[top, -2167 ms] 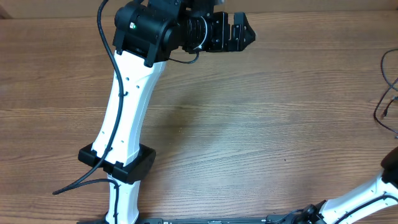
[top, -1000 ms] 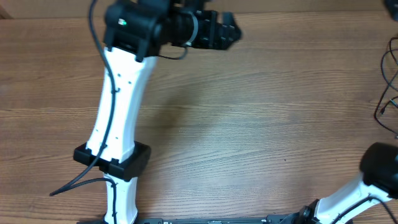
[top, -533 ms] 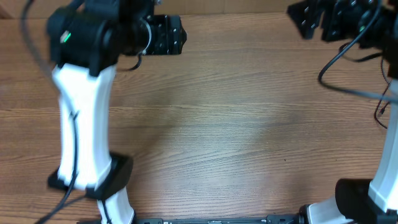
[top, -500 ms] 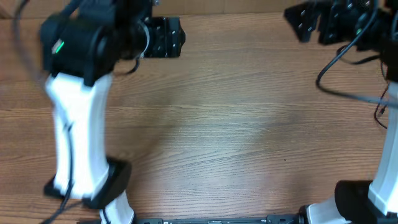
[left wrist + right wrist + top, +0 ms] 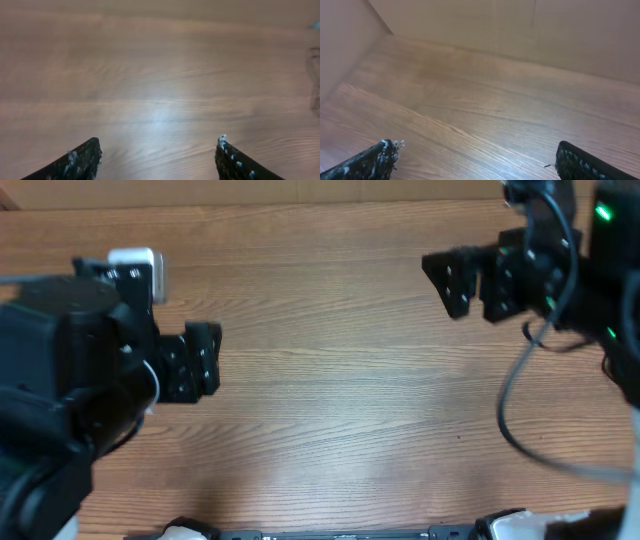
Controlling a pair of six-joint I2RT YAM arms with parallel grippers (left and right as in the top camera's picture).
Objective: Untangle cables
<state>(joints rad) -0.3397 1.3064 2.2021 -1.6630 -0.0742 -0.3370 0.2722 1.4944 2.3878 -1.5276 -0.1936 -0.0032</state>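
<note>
**At the table's far right edge, a thin cable; both grippers open above the wood**

At the right edge of the overhead view, only a short stretch of the cables (image 5: 620, 380) shows. It is a very thin black line running diagonally across the wood, partly covered by the right arm above it. No plug end can be made out, nor whether it is looped with another cord. At the right border of the left wrist view, a faint dark curved smear (image 5: 315, 85) lies on the wood, too blurred to identify.

Closest to the cable is the right arm, a large black shape in the upper right of the overhead view with a small green light (image 5: 603, 213) on it. Its own thicker black wire (image 5: 503, 415) hangs in a long curve below it. The right gripper (image 5: 440, 283) points left toward the table's middle, well apart from the thin cable. In the right wrist view, its fingers (image 5: 375, 160) stand wide apart with nothing between them, above wood grain and a plain beige wall (image 5: 570, 40).

Across the table, the left gripper (image 5: 212, 360) points right, facing the other one across a wide stretch of the wooden table (image 5: 330, 400). In the left wrist view, its two dark, scuffed fingertips (image 5: 82, 160) are also spread, gripping nothing. A small white block (image 5: 137, 265) sits on the left arm.
</note>
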